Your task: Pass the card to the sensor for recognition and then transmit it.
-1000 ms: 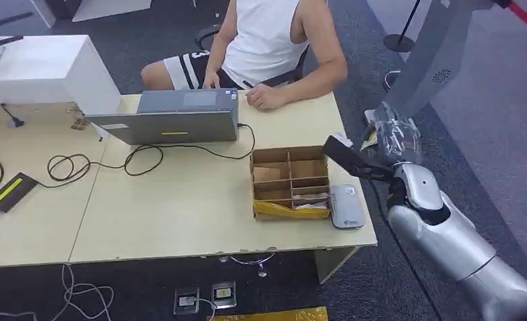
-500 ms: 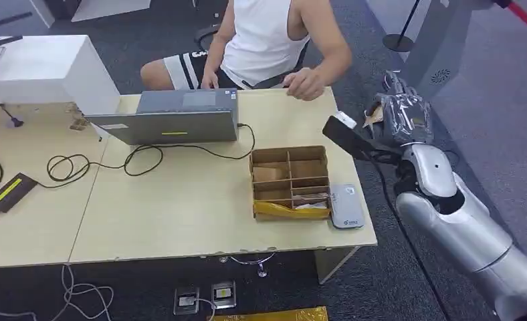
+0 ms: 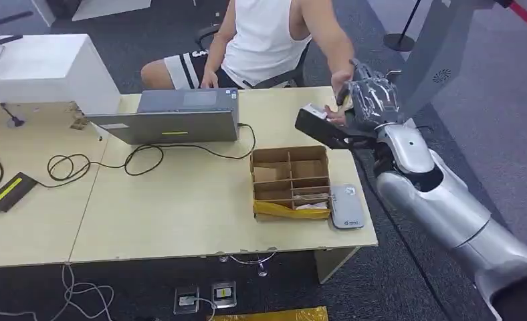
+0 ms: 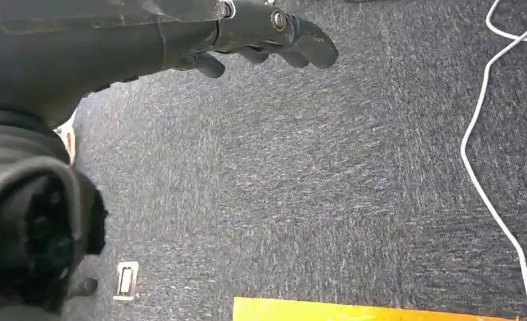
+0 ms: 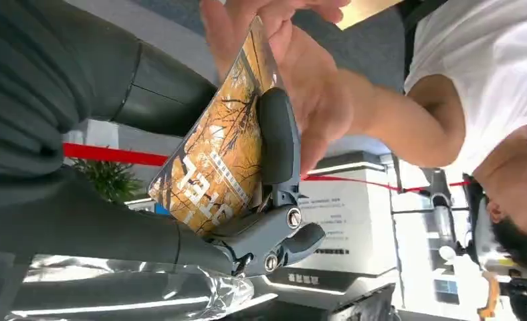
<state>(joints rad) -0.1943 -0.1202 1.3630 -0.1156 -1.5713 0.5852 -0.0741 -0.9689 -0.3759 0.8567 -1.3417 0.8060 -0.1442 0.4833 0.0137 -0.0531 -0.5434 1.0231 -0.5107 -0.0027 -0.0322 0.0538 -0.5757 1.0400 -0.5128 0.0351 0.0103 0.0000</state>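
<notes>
Card (image 5: 214, 167) pinched in right hand (image 5: 180, 200), flat between thick grey thumb on one face and darker fingers (image 5: 278, 144) pressed on printed orange face. Far end of card projecting past fingertips and touched by person's hand (image 5: 301, 87); grip by that hand not discernible. Long axis running from robot palm outward toward person's palm, printed lettering across that axis.

Head view: right hand (image 3: 370, 100), under clear wrapping, raised above far right corner of table (image 3: 180, 214), meeting person's hand (image 3: 341, 83) there. Card (image 3: 330, 103) seen as a small pale patch between the two hands; print unreadable. Grey sensor (image 3: 347, 206) lying flat on table near the front right edge, touching or just beside divided cardboard box (image 3: 289, 180), well apart from card. Open laptop (image 3: 174, 117) and black cable (image 3: 140, 157) farther left on table.

Right wrist view: card's orange tree-pattern print and contact of fingers resolved, not table or sensor.

Left wrist view: left hand (image 4: 261, 40) hanging over grey carpet (image 4: 328, 187), fingers extended, slightly curled, holding nothing; white cable (image 4: 488, 134) and yellow strip (image 4: 368, 311) on floor.
</notes>
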